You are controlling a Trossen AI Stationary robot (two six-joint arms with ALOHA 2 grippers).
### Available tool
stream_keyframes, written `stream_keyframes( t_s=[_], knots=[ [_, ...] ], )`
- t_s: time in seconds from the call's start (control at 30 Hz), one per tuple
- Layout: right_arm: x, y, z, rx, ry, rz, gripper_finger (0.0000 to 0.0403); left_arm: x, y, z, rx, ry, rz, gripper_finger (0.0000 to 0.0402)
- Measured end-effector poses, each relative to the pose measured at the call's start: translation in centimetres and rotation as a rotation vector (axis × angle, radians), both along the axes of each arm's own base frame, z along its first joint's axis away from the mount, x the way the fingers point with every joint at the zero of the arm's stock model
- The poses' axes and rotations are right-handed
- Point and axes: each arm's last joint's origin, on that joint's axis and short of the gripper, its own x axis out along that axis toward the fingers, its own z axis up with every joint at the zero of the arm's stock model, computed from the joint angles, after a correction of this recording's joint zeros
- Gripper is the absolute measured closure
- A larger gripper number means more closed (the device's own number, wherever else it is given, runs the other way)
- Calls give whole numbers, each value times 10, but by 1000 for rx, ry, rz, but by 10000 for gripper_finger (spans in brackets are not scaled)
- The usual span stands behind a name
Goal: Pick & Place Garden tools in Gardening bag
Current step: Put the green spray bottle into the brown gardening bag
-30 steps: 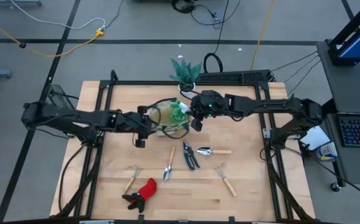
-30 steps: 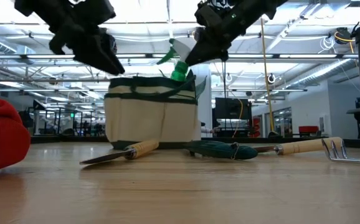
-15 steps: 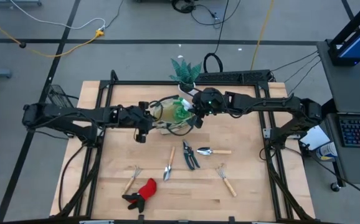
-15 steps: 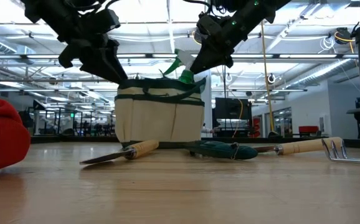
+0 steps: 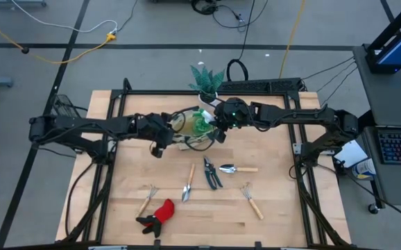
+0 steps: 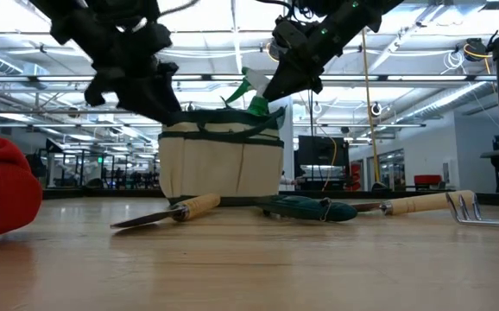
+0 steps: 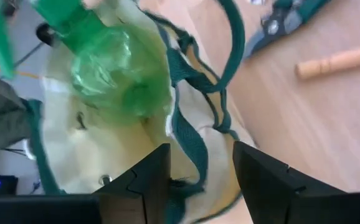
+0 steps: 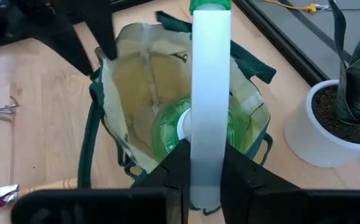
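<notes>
**Spray bottle going into the held-open bag**

Nearest the front edge of the table lay the red-black glove (image 5: 160, 214) and a wooden-handled rake (image 5: 146, 198). Just behind them were a trowel (image 5: 188, 185), the pruning shears (image 5: 211, 173), a second trowel (image 5: 236, 169) and, toward the right edge, the other rake (image 5: 252, 201). All of these were still outside the bag.

Farther back, near the middle of the table, stood the gardening bag (image 6: 222, 161). The left gripper (image 7: 195, 180) was at the bag's left rim. Its fingers (image 7: 147, 180) stood apart, straddling the rim and a green handle strap rather than clamping them, so they seemed to be steadying the mouth.

The right gripper (image 8: 203, 165) hung over the bag's right side with its fingers (image 8: 175, 163) clenched on the green spray bottle (image 8: 200, 127). The bottle's body was already inside the opening, while its white top and trigger head rose above the rim.

To do this step well, the right arm would probably need to lower the bottle straight down, clear of the handle loops, and let go only once the base rested on the bag's floor. The soft bag could tip or fold, so the left gripper had best keep the rim spread until the bottle was down.

At the far edge stood the potted plant (image 5: 206, 81) in its white pot, just behind the bag.
</notes>
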Motion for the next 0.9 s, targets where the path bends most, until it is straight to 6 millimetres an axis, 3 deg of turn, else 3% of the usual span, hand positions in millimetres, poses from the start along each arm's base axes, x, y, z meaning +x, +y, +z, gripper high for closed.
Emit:
stream_keyframes(
  t_s=[0.2,0.5,0.73,0.9],
  knots=[
    [0,0,0,-14,10,13,358,5,3,-8,40,31,-18,245],
    [0,0,-1,-13,12,11,358,1,0,5,51,-44,-9,389],
    [-1,-2,-1,-5,11,1,358,3,-12,10,-10,-90,-57,388],
    [-1,-3,-16,13,53,0,358,4,-17,6,-23,-72,-65,389]
  ],
)
